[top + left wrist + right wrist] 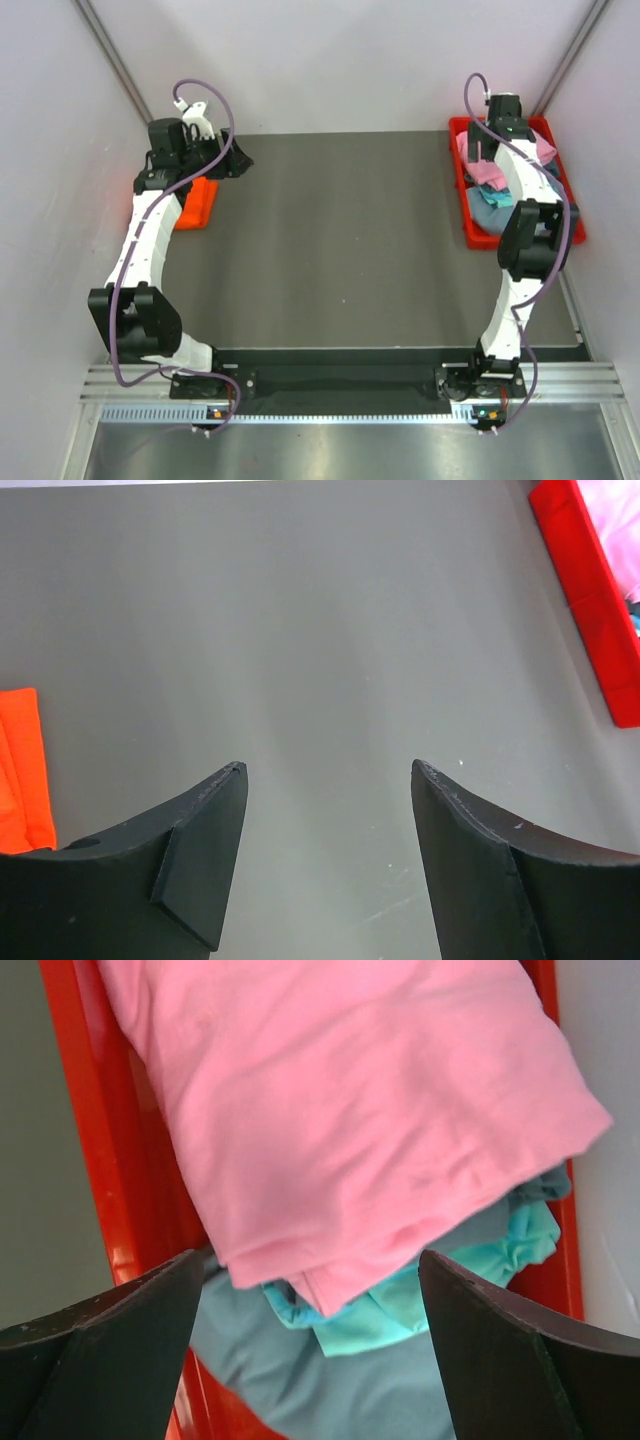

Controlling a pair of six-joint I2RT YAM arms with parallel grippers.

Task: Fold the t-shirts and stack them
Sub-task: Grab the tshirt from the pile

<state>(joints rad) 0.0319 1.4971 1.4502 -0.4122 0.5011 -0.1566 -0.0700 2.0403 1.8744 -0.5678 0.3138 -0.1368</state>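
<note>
Right jaws hung open over a pink shirt (340,1110) in the far-right red tray (110,1160); left jaws stood open above the desk (330,630), near what seemed an orange shirt (22,770).

The top camera looks down from behind my bases over the whole table (340,230). My left wrist camera faces across it toward the red tray (590,610); my right wrist camera hangs close over the pink t-shirt (340,1110) in that tray, shared by all three views.
</note>
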